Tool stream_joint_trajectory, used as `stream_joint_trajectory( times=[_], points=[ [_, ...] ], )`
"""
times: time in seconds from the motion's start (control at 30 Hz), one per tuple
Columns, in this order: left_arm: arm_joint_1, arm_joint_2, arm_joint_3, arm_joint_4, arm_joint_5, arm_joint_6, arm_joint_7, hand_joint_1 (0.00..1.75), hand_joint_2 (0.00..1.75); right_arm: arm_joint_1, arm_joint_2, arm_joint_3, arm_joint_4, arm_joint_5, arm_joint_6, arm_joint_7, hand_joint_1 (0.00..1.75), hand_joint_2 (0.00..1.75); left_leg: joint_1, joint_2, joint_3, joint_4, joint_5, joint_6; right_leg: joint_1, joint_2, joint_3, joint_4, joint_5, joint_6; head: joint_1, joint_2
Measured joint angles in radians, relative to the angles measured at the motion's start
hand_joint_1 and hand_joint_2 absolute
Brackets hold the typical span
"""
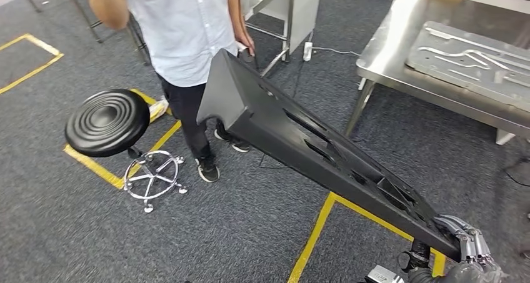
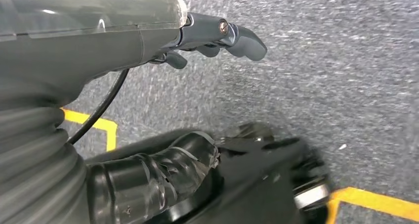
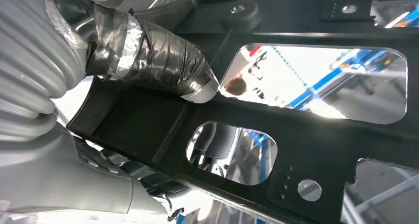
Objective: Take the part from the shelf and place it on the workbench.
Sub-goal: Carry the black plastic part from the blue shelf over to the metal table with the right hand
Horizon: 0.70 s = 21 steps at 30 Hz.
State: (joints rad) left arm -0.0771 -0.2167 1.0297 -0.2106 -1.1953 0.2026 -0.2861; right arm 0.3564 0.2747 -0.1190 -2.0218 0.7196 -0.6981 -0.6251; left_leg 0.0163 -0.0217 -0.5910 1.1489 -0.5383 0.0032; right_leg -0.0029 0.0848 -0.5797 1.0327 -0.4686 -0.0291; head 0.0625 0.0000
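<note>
Head view: your right hand grips the long black part by one end only.
Its far tip swings just beside the person, well short of the workbench; it could strike them or twist loose. Left hand hangs empty, fingers loosely extended.

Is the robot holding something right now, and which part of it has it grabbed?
Yes: the right hand grips the long black part at its near end. The left hand holds nothing.

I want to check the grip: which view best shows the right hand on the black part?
The right wrist view: the right hand clamps the black part up close. The head view shows its fingers at the part's near end. The left wrist view shows floor.
</note>
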Motion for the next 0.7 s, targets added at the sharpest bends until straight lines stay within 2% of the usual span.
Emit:
stream_joint_trajectory(
  times=[0.03, 0.07, 0.1, 0.17, 0.2, 0.23, 0.27, 0.3, 0.33, 0.37, 0.4, 0.43, 0.47, 0.53, 0.6, 0.67, 0.7],
  points=[
    [0.000, 0.001, 0.000, 0.000, 0.000, 0.000, 0.000, 0.00, 1.75, 0.000, 0.000, 0.000, 0.000, 0.000, 0.000, 0.002, 1.75, 1.75, 0.000, -0.022, 0.023, -0.063, 0.028, 0.006, 0.001, 0.012, 0.000, 0.002, -0.001, 0.003, 0.000, 0.000],
    [-0.001, 0.001, 0.000, 0.000, 0.000, 0.000, 0.000, 0.00, 1.75, -0.001, 0.000, 0.000, 0.000, 0.001, 0.000, 0.003, 1.75, 1.75, -0.001, -0.041, 0.038, -0.106, 0.042, 0.010, 0.001, 0.023, -0.002, 0.003, -0.002, 0.007, 0.000, 0.000],
    [-0.003, 0.002, 0.001, 0.000, 0.000, 0.000, 0.000, 0.00, 1.75, 0.000, 0.000, 0.000, 0.000, 0.001, 0.000, 0.005, 1.75, 1.75, -0.002, -0.053, 0.044, -0.125, 0.043, 0.012, -0.002, 0.032, -0.005, 0.004, -0.001, 0.013, 0.000, 0.000],
    [-0.006, 0.001, 0.001, 0.000, 0.000, -0.002, 0.002, 0.00, 1.75, 0.003, -0.001, 0.000, 0.000, 0.002, 0.000, 0.006, 1.75, 1.75, -0.004, -0.037, 0.050, -0.135, 0.044, 0.017, -0.005, 0.053, -0.010, 0.000, 0.002, 0.028, 0.000, 0.000],
    [-0.007, 0.001, 0.001, 0.000, 0.000, -0.003, 0.002, 0.00, 1.75, 0.005, -0.001, 0.000, 0.000, 0.002, 0.000, 0.007, 1.75, 1.75, -0.003, -0.025, 0.054, -0.142, 0.048, 0.022, -0.005, 0.048, -0.013, 0.004, 0.001, 0.035, 0.000, 0.000],
    [-0.007, 0.000, 0.001, 0.000, 0.001, -0.005, 0.002, 0.00, 1.75, 0.005, -0.001, 0.000, 0.000, 0.002, 0.000, 0.007, 1.75, 1.75, 0.000, -0.011, 0.059, -0.150, 0.053, 0.028, -0.004, 0.029, -0.021, 0.020, -0.011, 0.040, 0.002, 0.000],
    [-0.007, 0.000, 0.001, 0.000, 0.001, -0.008, 0.001, 0.00, 1.75, 0.005, -0.002, 0.000, -0.001, 0.002, 0.000, 0.007, 1.75, 1.75, 0.003, 0.002, 0.062, -0.157, 0.058, 0.033, -0.002, 0.000, -0.039, 0.057, -0.033, 0.044, 0.004, 0.000],
    [-0.006, -0.001, 0.001, 0.000, 0.000, -0.011, 0.000, 0.00, 1.75, 0.005, -0.002, 0.000, 0.000, 0.002, 0.000, 0.007, 1.75, 1.75, 0.003, 0.017, 0.064, -0.161, 0.059, 0.036, -0.004, -0.035, -0.067, 0.114, -0.064, 0.048, 0.006, 0.000],
    [-0.005, -0.001, 0.001, 0.000, 0.000, -0.014, -0.001, 0.00, 1.75, 0.004, -0.003, 0.000, 0.000, 0.002, 0.000, 0.007, 1.75, 1.75, 0.003, 0.031, 0.064, -0.162, 0.059, 0.037, -0.007, -0.057, -0.101, 0.179, -0.095, 0.053, 0.007, 0.000],
    [-0.003, -0.001, 0.001, 0.000, 0.000, -0.016, -0.003, 0.00, 1.75, 0.004, -0.003, 0.000, 0.000, 0.002, 0.000, 0.007, 1.75, 1.75, 0.003, 0.045, 0.064, -0.161, 0.057, 0.037, -0.011, -0.069, -0.130, 0.235, -0.114, 0.058, 0.007, 0.000],
    [-0.002, -0.001, 0.001, 0.000, 0.000, -0.017, -0.004, 0.00, 1.75, 0.005, -0.004, 0.000, 0.000, 0.002, 0.000, 0.008, 1.75, 1.75, 0.003, 0.059, 0.066, -0.161, 0.054, 0.035, -0.015, -0.075, -0.145, 0.262, -0.115, 0.063, 0.007, 0.000],
    [-0.001, -0.001, 0.001, 0.000, 0.000, -0.018, -0.006, 0.00, 1.75, 0.006, -0.004, 0.000, 0.001, 0.002, 0.000, 0.008, 1.75, 1.75, 0.003, 0.073, 0.068, -0.160, 0.051, 0.033, -0.020, -0.080, -0.140, 0.249, -0.097, 0.067, 0.007, 0.000],
    [-0.001, -0.001, 0.001, 0.000, 0.001, -0.019, -0.008, 0.00, 1.75, 0.006, -0.004, 0.000, 0.001, 0.002, 0.000, 0.009, 1.75, 1.75, 0.004, 0.085, 0.071, -0.160, 0.048, 0.029, -0.024, -0.088, -0.115, 0.201, -0.065, 0.069, 0.007, 0.000],
    [-0.002, -0.001, 0.001, 0.000, 0.001, -0.023, -0.012, 0.00, 1.75, 0.006, -0.005, 0.000, 0.001, 0.004, 0.000, 0.009, 1.75, 1.75, 0.002, 0.105, 0.080, -0.157, 0.038, 0.018, -0.025, -0.135, -0.043, 0.066, -0.009, 0.068, 0.007, 0.000],
    [-0.003, -0.001, 0.001, 0.000, 0.001, -0.026, -0.016, 0.00, 1.75, 0.005, -0.006, 0.000, 0.002, 0.008, 0.000, 0.011, 1.75, 1.75, -0.004, 0.121, 0.087, -0.155, 0.029, 0.004, -0.019, -0.168, -0.010, 0.001, 0.003, 0.057, 0.006, 0.000],
    [-0.005, -0.001, 0.001, 0.000, 0.001, -0.028, -0.018, 0.00, 1.75, 0.005, -0.008, 0.000, 0.002, 0.011, 0.000, 0.013, 1.75, 1.75, -0.006, 0.140, 0.098, -0.157, 0.023, -0.007, -0.015, -0.151, -0.013, 0.002, -0.001, 0.044, 0.006, 0.000],
    [-0.007, -0.001, 0.001, 0.000, 0.002, -0.028, -0.019, 0.00, 1.75, 0.006, -0.008, 0.000, 0.002, 0.011, 0.000, 0.013, 1.75, 1.75, -0.003, 0.139, 0.102, -0.154, 0.017, -0.013, -0.017, -0.139, -0.012, 0.000, 0.000, 0.037, 0.006, 0.000]
  ],
)
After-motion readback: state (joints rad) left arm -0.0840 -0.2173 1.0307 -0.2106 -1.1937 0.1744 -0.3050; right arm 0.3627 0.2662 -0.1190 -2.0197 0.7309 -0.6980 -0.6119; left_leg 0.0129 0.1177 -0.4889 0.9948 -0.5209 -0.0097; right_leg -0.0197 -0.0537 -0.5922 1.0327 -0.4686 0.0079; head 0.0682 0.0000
